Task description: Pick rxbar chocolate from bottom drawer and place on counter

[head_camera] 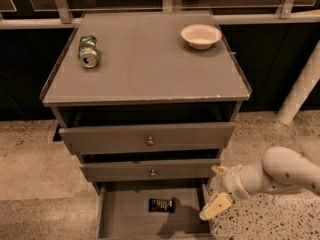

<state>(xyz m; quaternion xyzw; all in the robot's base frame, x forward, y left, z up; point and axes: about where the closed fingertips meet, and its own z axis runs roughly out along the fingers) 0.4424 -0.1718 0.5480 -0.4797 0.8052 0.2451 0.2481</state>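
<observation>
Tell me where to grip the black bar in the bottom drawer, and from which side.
Probably pinch the flat black wrapper bar across its narrow width, from above: it lies flat on the grey bottom drawer's floor. The end effector, open, hangs right of it.
</observation>
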